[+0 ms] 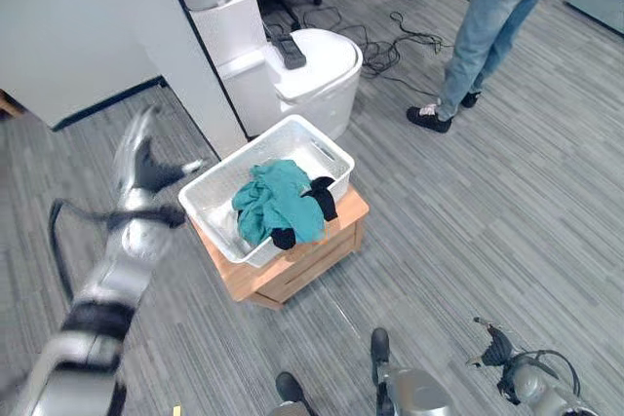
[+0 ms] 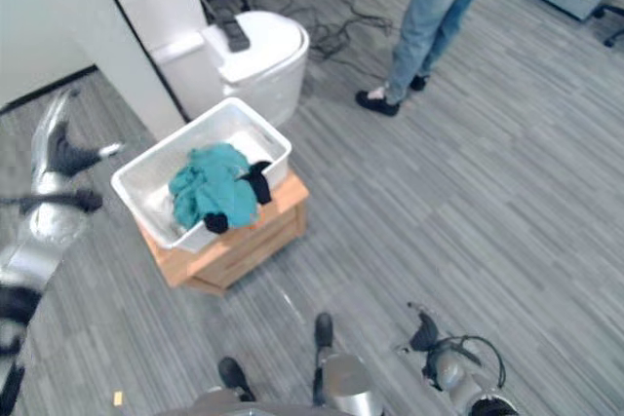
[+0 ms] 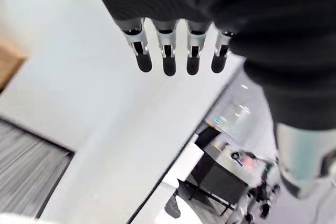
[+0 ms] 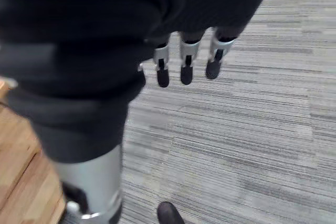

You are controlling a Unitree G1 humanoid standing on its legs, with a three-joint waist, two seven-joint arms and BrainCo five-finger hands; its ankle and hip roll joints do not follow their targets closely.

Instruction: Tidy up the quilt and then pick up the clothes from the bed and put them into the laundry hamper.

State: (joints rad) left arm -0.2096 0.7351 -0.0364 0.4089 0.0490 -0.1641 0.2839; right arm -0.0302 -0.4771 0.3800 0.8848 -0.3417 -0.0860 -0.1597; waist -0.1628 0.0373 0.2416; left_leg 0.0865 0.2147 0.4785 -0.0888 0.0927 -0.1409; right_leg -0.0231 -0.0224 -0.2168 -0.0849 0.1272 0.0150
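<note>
The white laundry hamper (image 1: 216, 188) sits on a low wooden crate (image 1: 322, 250) on the grey striped floor (image 1: 487, 211). Inside it lie the clothes (image 1: 278, 204): a bunched teal garment with black cuffs, heaped toward the hamper's near right corner, one black cuff (image 1: 284, 238) draped over the near rim and another (image 1: 323, 196) close to the right rim. The far left part of the hamper's bottom is bare white plastic.

My left hand (image 1: 144, 165) is raised just beside the hamper's left side, apart from its rim; in my left wrist view my fingers (image 3: 168, 51) hang straight and loose with nothing in them, a pale wall panel past them. My right hand (image 2: 434, 350) hangs low at my right side, well apart from the hamper; in my right wrist view its fingers (image 4: 186, 56) are likewise relaxed and holding nothing, with bare floor under them and the crate's wooden edge at one side.

Behind the hamper stands a white partition (image 1: 127, 26), and just beyond the hamper's far corner a white toilet-like unit (image 1: 312, 70) with a dark remote (image 1: 290, 50) on its lid. Black cables (image 1: 395, 41) trail across the floor behind it. A person in jeans (image 1: 487, 17) and dark shoes stands on the floor well beyond the hamper's right side.
</note>
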